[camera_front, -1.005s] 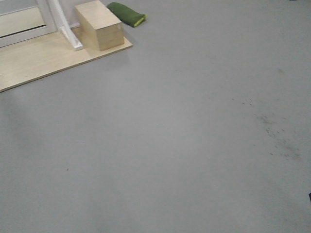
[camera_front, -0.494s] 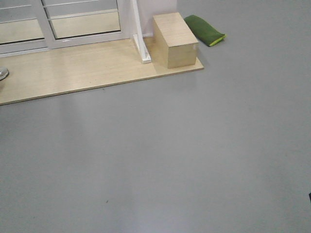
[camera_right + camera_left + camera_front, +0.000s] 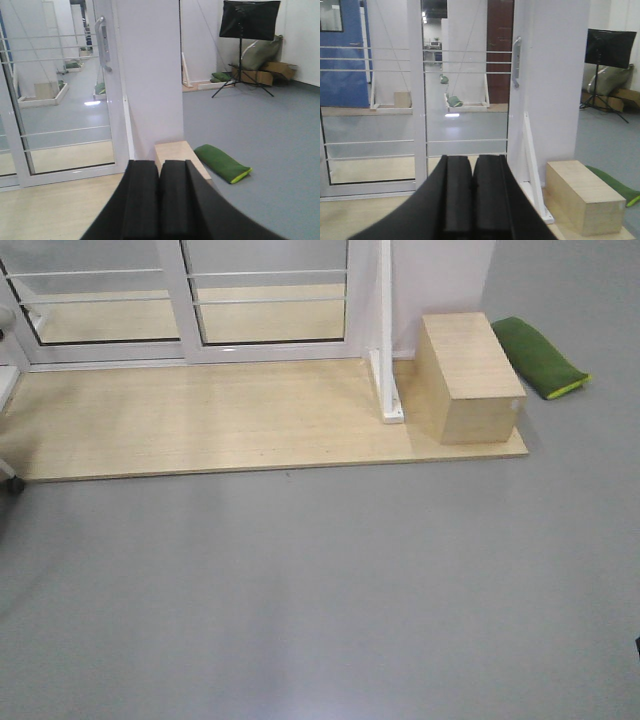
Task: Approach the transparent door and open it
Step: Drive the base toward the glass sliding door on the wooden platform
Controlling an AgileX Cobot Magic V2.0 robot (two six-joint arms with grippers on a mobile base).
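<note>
The transparent door point(image 3: 268, 302) stands at the top of the front view, a clear glass panel in a white frame with thin white bars, closed on a pale wooden platform point(image 3: 200, 425). Its curved silver handle point(image 3: 516, 60) sits on the right stile, next to a white pillar point(image 3: 552, 85). The handle point(image 3: 101, 42) and door glass point(image 3: 65, 100) also show in the right wrist view. My left gripper point(image 3: 472, 167) is shut and holds nothing, well short of the door point(image 3: 467, 100). My right gripper point(image 3: 159, 172) is likewise shut on nothing.
A wooden box point(image 3: 468, 377) sits on the platform's right end beside a white angled brace point(image 3: 385, 360). A green bag point(image 3: 540, 357) lies on the grey floor past it. A second glass panel point(image 3: 95, 295) stands left of the door. A black screen on a tripod point(image 3: 245, 20) stands far right.
The view has swung left: the platform, box and glass panels slid from the top-left corner to the middle and right of the front view, and more of the door shows.
</note>
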